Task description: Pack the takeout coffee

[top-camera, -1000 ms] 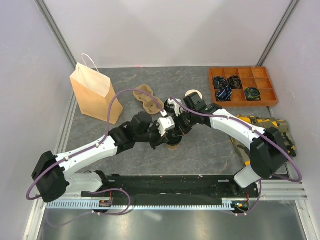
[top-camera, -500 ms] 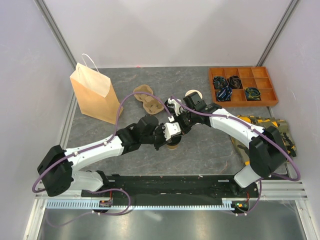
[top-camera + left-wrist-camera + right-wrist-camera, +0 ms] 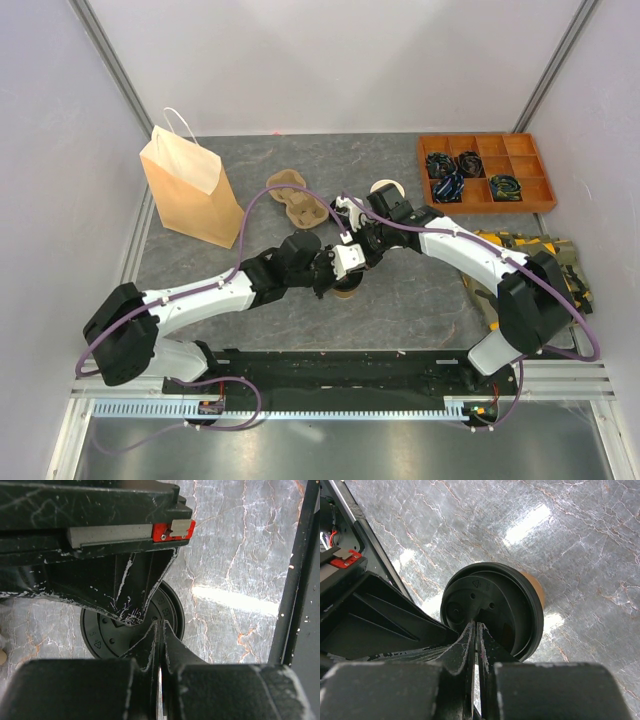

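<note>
Seen from above, both arms reach to the middle of a grey stone table and meet over one tan cup (image 3: 347, 290). The left gripper (image 3: 327, 272) comes in from the left and the right gripper (image 3: 353, 260) from the right, and their tips almost touch each other. A brown cup carrier (image 3: 295, 199) lies beyond the cup, to the left and near it. A paper bag (image 3: 190, 195) stands farther off on the same side. A second, open cup (image 3: 386, 189) stands behind the right arm.

From the left wrist, the fingers are pressed together with nothing between them. Their tips rest over a round black lid (image 3: 169, 611) directly below. The other gripper's dark body fills the upper part of the view.

From the right wrist, the fingers are likewise pressed together, holding nothing. Their tips are over the lid, near its middle. The lid sits on the cup, whose tan side shows past the far rim. Whether the lid is fully seated cannot be told.

The cup stands upright, straight beneath both pairs of tips. Any seating push should therefore go straight down its axis. The carrier lies nearer the left arm.
</note>
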